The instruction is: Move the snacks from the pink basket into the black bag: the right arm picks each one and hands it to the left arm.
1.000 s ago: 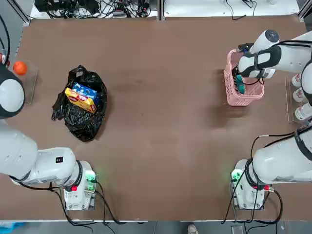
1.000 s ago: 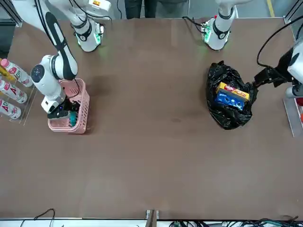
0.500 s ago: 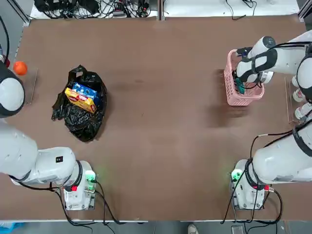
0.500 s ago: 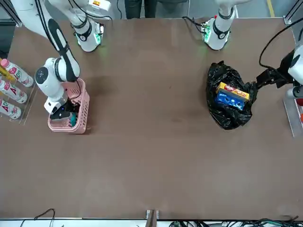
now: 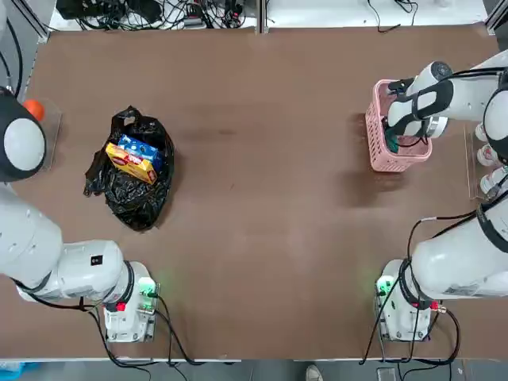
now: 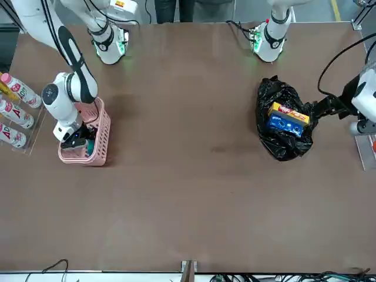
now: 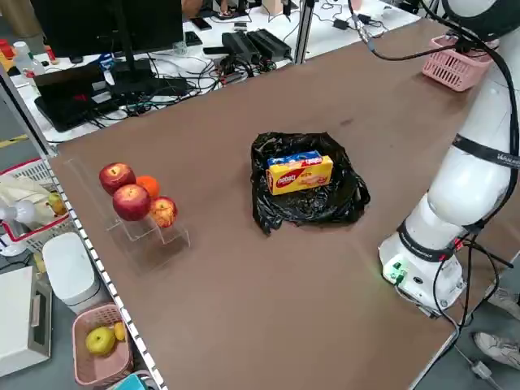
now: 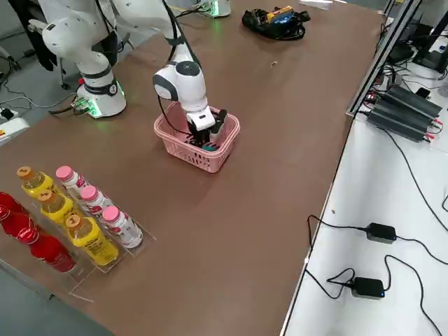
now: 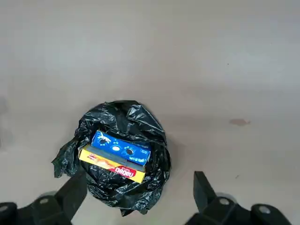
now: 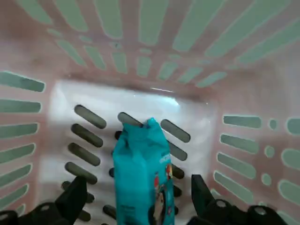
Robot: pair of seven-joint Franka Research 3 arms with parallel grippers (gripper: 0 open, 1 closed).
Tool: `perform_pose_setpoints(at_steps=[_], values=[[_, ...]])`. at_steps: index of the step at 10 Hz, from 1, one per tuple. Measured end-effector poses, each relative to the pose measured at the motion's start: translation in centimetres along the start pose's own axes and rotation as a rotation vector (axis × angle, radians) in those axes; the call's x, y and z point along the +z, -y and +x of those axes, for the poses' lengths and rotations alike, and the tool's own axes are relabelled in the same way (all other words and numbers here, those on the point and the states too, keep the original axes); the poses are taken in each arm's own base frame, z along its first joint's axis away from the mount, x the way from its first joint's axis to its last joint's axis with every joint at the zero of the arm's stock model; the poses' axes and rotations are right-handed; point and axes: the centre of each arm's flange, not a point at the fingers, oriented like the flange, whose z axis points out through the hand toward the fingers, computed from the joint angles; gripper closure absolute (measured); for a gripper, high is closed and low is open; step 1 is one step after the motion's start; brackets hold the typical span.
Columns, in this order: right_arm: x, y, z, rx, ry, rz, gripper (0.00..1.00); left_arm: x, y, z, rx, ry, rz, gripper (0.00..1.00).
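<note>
the right gripper [image 10: 133, 206] is down inside the pink basket [image 5: 375, 151], which stands near the desk's right edge toward the far side. its fingers are spread apart on either side of the slim teal snack [image 10: 140, 180], the only packet left in the basket, and they are not clamped on it. over the last second this gripper has sunk a little deeper into the basket, and the basket itself looks nudged slightly toward the desk's right edge. that suggests the pick of the last snack is about to begin: the fingers only need to close.

the left gripper [image 9: 140, 197] hangs with its fingers wide apart near the desk's left edge, looking down on the black bag [image 5: 131, 198]. the bag lies on the left half of the desk with the blue snack [image 5: 139, 148] and the yellow snack [image 5: 131, 163] already in it, so two of three are done.
</note>
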Motion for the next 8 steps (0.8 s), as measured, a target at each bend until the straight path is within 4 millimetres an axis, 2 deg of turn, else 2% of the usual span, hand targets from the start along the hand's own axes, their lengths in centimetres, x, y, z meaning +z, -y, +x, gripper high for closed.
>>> perform_pose_setpoints(at_steps=[3, 5, 6, 8], values=[[0.0, 0.0, 0.0, -0.004, -0.001, 0.000, 0.07, -0.8, 1.6, 0.7, -0.016, -0.061, 0.041, 0.00], [0.0, 0.1, 0.0, -0.008, 0.000, 0.000, 0.11, -0.8, 1.4, 1.1, -0.008, -0.124, 0.067, 0.00], [0.1, 0.1, 0.0, -0.011, -0.002, 0.000, 0.19, -0.7, 1.4, 0.5, -0.001, -0.125, 0.071, 0.00], [0.4, 0.1, 0.0, -0.014, -0.006, -0.002, 0.20, -1.0, 1.6, -1.2, 0.028, -0.120, 0.085, 0.00]])
